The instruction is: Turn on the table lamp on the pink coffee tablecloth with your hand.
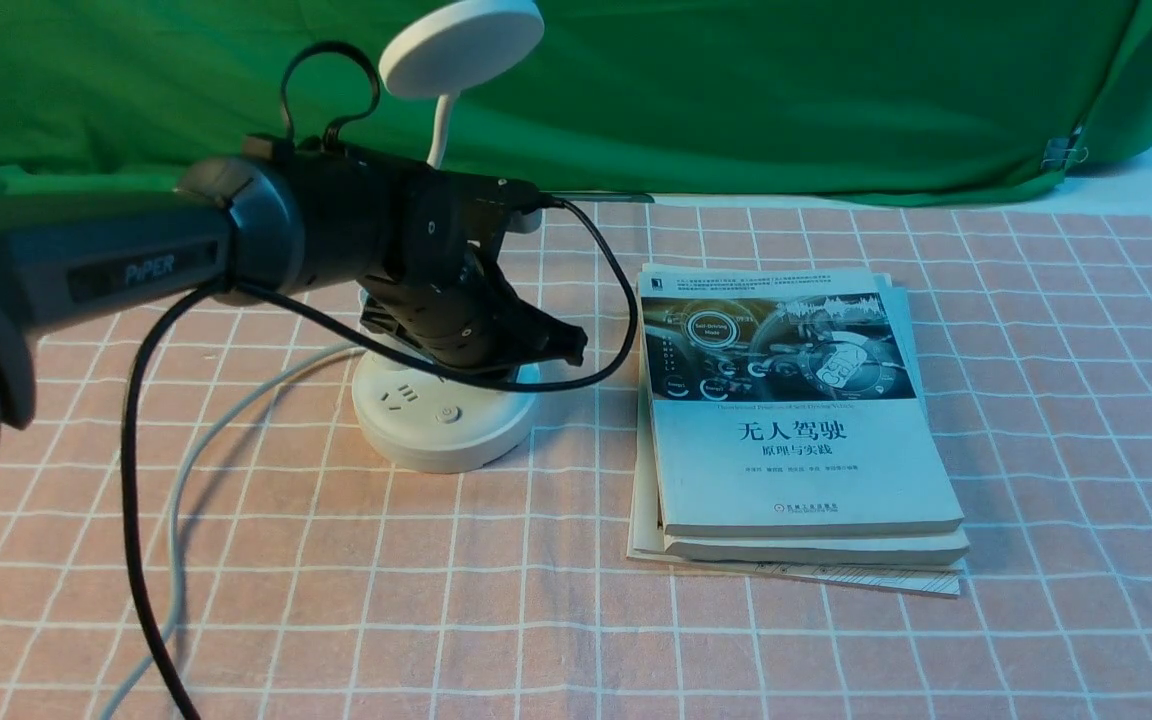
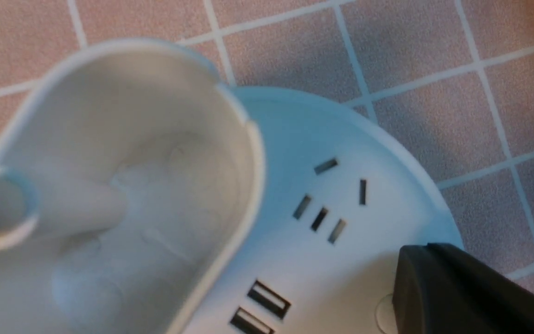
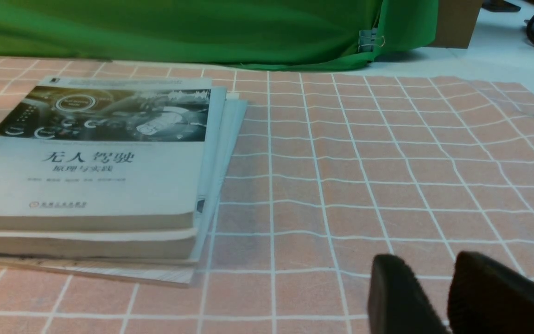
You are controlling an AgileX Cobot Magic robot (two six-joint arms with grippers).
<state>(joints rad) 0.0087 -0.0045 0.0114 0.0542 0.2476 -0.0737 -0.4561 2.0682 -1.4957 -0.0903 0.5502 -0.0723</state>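
L tool tip over table lamp button, spread can't tell, R tool slightly apart, empty

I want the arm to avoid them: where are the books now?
In the front view the stack of books lies on the pink tablecloth, right of the table lamp.

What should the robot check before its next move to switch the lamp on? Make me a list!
1. Left gripper above the table lamp base: ok.
2. Finger pressing the round button: cannot tell; it covers part of the button.
3. Lamp head glowing: not ok, it looks unlit.
4. Books apart from the lamp: ok.
5. Right gripper out of the way: ok, it is over the pink coffee tablecloth past the books.
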